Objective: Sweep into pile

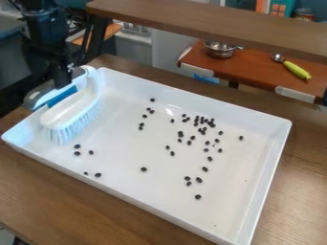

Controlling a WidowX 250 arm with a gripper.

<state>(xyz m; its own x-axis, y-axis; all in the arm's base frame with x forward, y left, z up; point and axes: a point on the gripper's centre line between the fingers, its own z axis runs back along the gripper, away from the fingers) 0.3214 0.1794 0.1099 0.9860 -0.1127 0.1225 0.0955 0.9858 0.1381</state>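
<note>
1. I have the gripper [62, 81] at the far left, closed onto the handle of a scrubbing brush [73, 112].
2. The brush sits inside the tray's far-left corner, pale-blue bristles down. Its white-and-blue handle slants across above the left rim.
3. I see small dark beans [199, 180] scattered over the white tray [118, 129], most thickly right of the middle on the far side; several lie toward the near-left wall.
4. Under the tray I have a brown wood-grain table [64, 206].
5. Beyond it, a wooden shelf [204, 24] crosses the far side. Below and behind that, a reddish-brown surface [256, 72] bears a metal bowl [220, 50] and, farther right, a green-handled scoop [296, 70].
6. At the far right edge I make out a teal-and-orange item [279, 8]; any writing is too small to read.
</note>
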